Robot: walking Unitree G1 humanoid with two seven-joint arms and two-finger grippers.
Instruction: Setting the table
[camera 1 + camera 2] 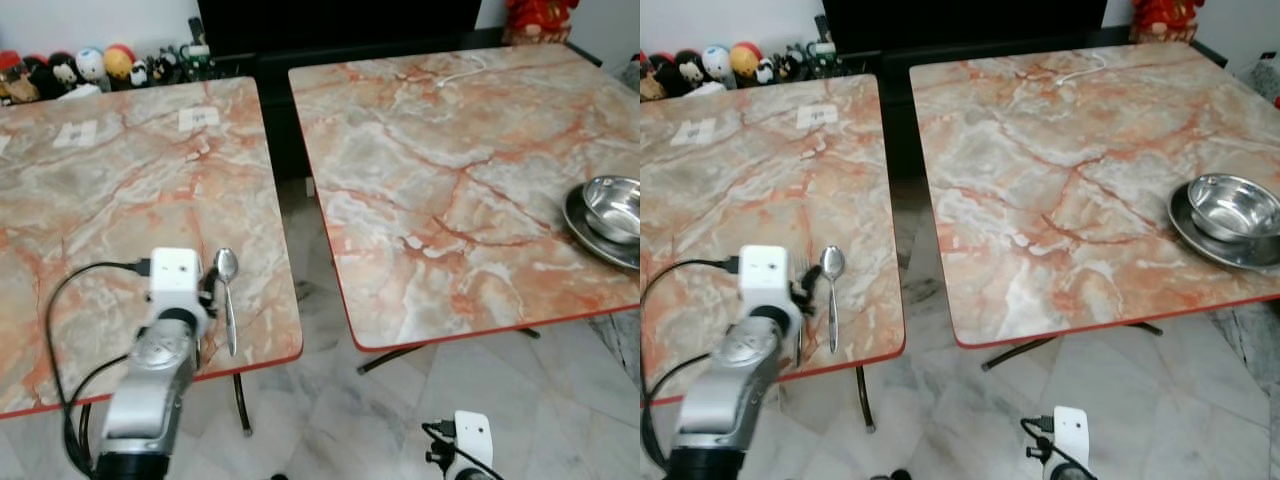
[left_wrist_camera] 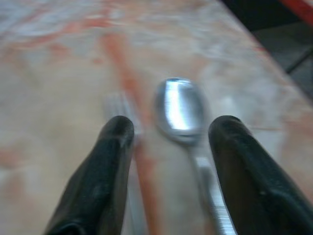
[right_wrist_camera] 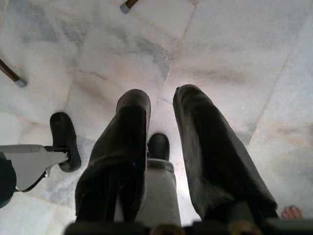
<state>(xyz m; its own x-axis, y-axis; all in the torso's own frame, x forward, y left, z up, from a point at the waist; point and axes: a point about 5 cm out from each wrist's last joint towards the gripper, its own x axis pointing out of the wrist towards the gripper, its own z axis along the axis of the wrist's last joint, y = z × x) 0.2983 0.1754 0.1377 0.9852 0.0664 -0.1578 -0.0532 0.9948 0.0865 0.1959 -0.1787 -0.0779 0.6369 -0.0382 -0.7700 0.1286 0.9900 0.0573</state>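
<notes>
A silver spoon lies near the front right edge of the left marble table, bowl end away from me. A blurred fork lies beside it in the left wrist view. My left gripper is low over the table and open. One finger rests along the fork, the other sits past the spoon's handle, and the spoon bowl lies just ahead between the tips. A steel bowl sits on a steel plate at the right table's right edge. My right gripper hangs idle over the floor, narrowly open and empty.
A gap of marble floor separates the two tables, with table legs beneath. Plush toys and a black cabinet line the back. A white cable lies on the right table. Paper labels sit on the left one.
</notes>
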